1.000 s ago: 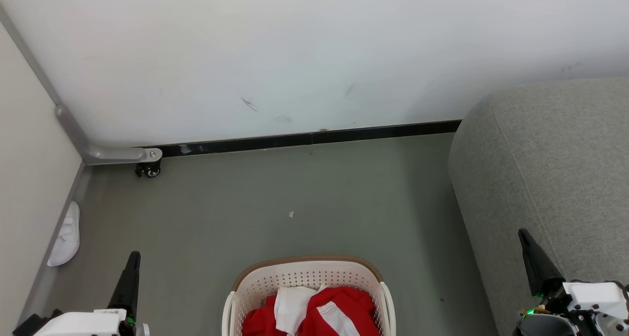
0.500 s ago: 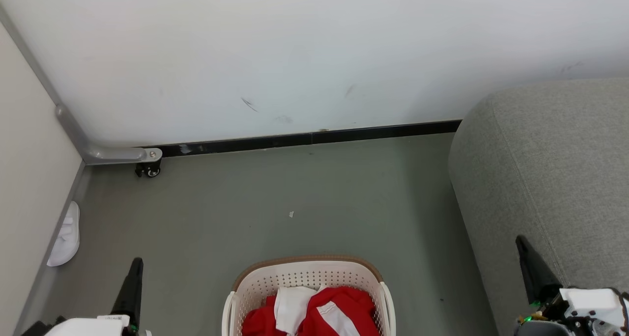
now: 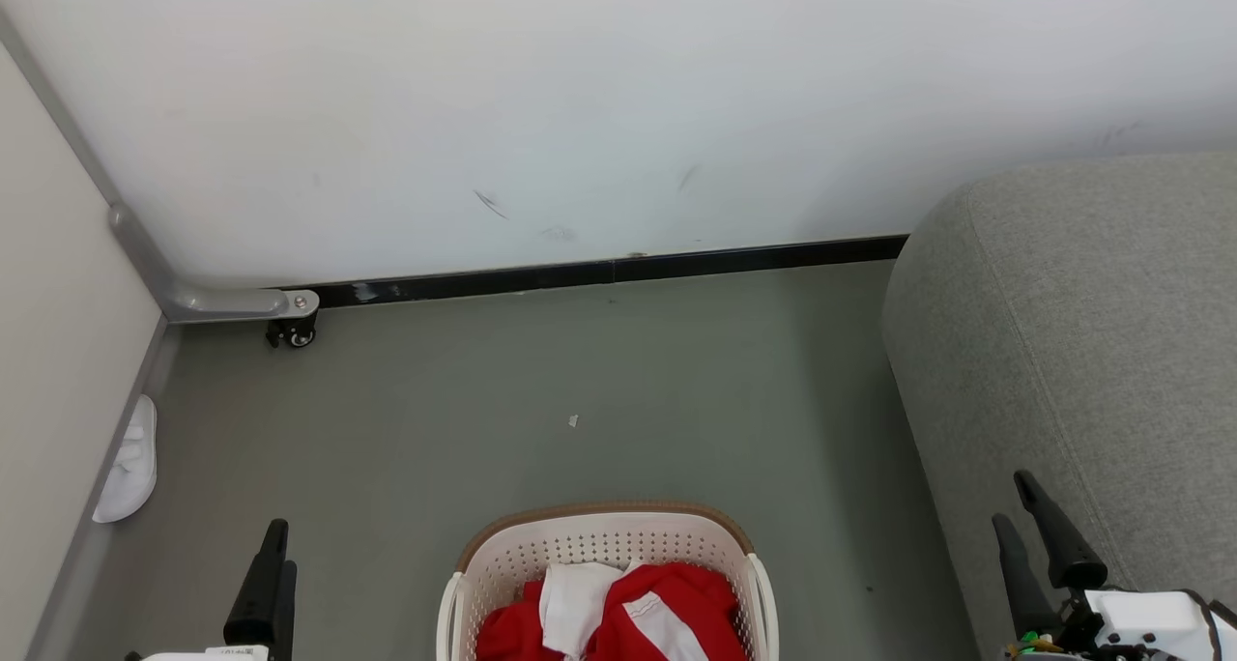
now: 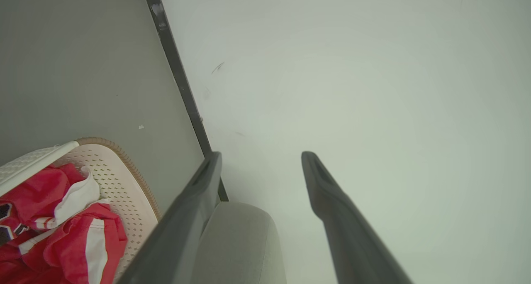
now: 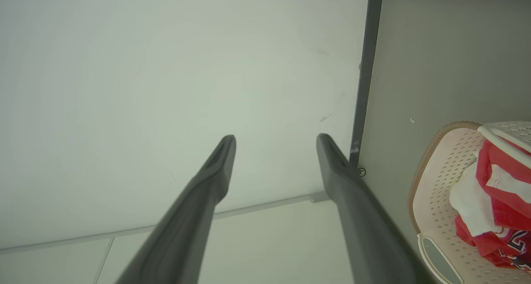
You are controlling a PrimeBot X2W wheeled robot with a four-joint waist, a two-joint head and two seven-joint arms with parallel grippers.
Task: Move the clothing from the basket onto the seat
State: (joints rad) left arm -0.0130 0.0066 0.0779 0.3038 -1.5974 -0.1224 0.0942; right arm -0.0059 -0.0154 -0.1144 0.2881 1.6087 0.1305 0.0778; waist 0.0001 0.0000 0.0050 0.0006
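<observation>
The cream basket (image 3: pixel 604 512) with its brown rim stands on the floor at the bottom centre. Red and white clothing (image 3: pixel 667 613) lies bunched inside it. The grey seat (image 3: pixel 1082 332) rises at the right. My left gripper (image 3: pixel 282 545) hangs open and empty left of the basket, above the floor. In front of the seat's side, my right gripper (image 3: pixel 1011 497) is also open and empty. In the left wrist view, the left gripper (image 4: pixel 262 155) points at the wall, with basket (image 4: pixel 120 167), clothing (image 4: pixel 54 234) and seat (image 4: pixel 236 242) below. The right gripper (image 5: pixel 276 138) likewise faces the wall, the basket (image 5: pixel 431 184) and clothing (image 5: pixel 498 184) at right.
A white slipper (image 3: pixel 130 463) lies by the left wall. A caster wheel (image 3: pixel 293 333) on a grey frame sits in the far left corner. A small white scrap (image 3: pixel 573 421) lies on the grey floor beyond the basket. A black baseboard (image 3: pixel 618 272) runs along the far wall.
Both grippers have gone from shut to open, each now showing two separate fingers. Both have sunk slightly lower in the head view. Basket and clothing have not moved.
</observation>
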